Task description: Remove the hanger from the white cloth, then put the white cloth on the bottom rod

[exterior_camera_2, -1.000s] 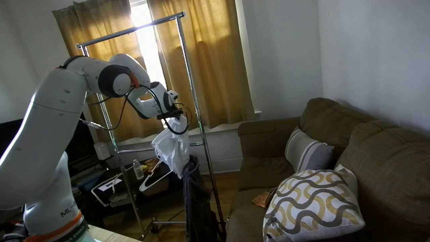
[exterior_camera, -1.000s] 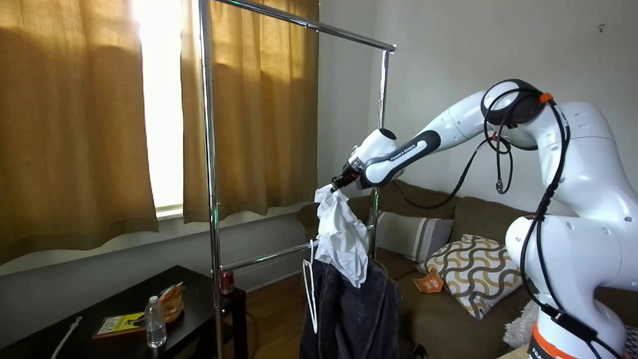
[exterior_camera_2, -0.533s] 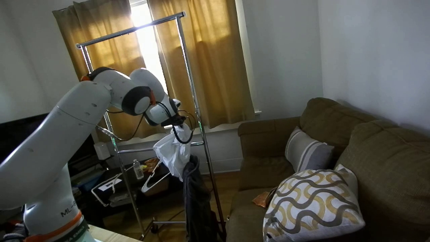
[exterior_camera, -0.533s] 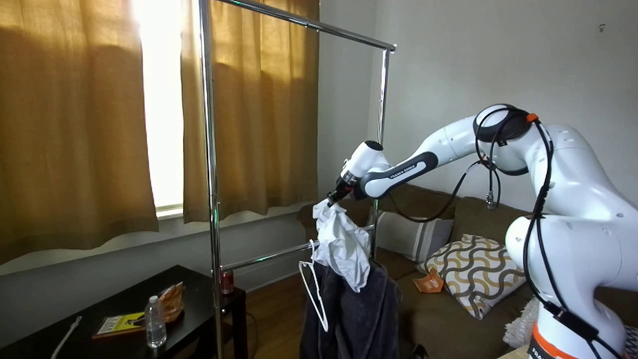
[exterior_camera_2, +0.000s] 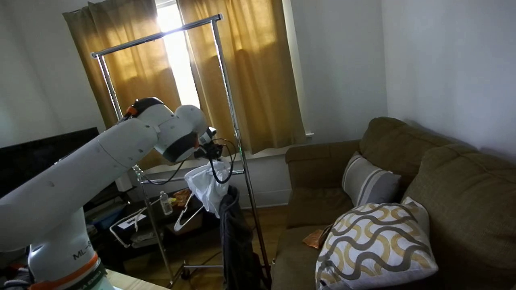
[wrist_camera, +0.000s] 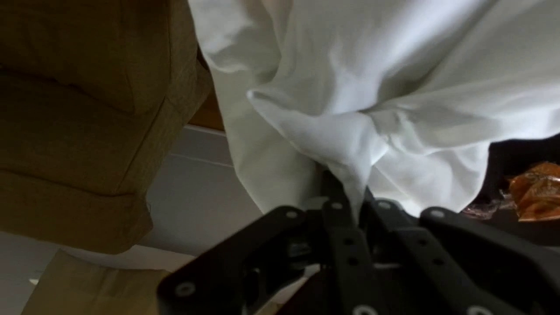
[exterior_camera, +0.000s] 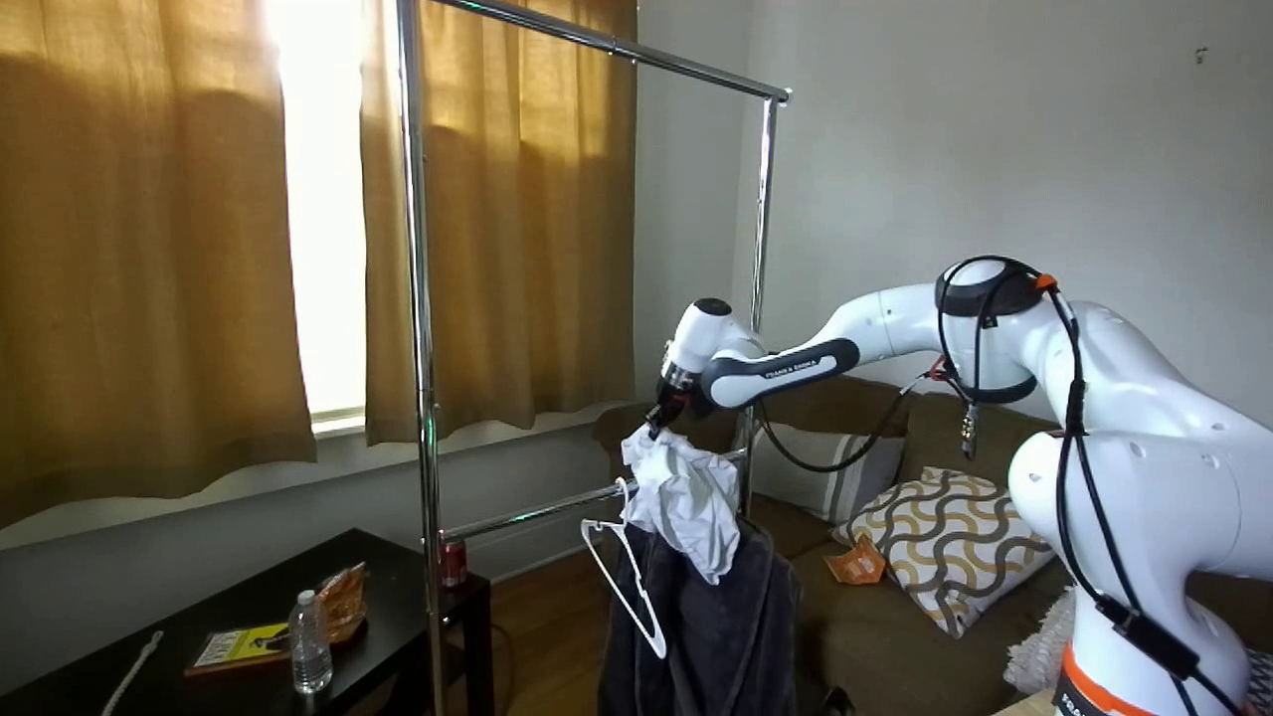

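In the pincer (wrist_camera: 354,197) — white cloth (exterior_camera: 684,502)

Bright window (exterior_camera: 323,199) between mustard curtains (exterior_camera: 149,249), brown sofa (exterior_camera_2: 455,189) by pale walls (exterior_camera_2: 338,72), wooden floor (exterior_camera: 542,617).

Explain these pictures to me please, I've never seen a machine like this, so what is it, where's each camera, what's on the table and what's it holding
The machine is a robot arm: white, jointed, with black fingers at its end. Both exterior views come from cameras standing in the room. The wrist view comes from a camera on the arm itself, so you see the fingers close up.

The fingers are closed on a fold of white cloth, which hangs down by the lower rod of a metal rack. Beside it dangles a hanger; whether from the rod or the cloth, I can't tell. A dark garment hangs there too.

On the table are a bottle, an orange bag, a red can and a flat yellow item.
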Controlling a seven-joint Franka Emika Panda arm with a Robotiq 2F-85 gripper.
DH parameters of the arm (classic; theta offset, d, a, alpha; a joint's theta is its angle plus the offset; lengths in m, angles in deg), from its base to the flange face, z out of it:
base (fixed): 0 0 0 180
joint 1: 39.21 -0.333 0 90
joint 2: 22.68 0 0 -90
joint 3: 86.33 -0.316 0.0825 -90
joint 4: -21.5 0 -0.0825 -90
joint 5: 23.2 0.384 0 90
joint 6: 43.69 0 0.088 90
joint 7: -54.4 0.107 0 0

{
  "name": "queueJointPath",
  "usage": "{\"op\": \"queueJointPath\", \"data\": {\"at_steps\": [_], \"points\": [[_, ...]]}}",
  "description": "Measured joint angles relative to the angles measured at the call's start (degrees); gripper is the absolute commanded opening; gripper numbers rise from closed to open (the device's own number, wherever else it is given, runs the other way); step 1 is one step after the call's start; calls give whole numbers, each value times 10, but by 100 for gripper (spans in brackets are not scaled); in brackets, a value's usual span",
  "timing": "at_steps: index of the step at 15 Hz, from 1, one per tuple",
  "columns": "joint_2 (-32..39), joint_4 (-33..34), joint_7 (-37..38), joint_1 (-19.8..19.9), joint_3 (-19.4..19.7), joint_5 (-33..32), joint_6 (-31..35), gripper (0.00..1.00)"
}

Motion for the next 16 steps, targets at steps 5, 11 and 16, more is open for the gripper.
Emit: {"op": "queueJointPath", "data": {"at_steps": [5,11,16], "points": [[-78,18,-1,0,-57,-71,-108,2],[-142,35,-10,0,-93,-104,-167,52],[-165,50,-12,1,-123,-124,-173,89]]}}
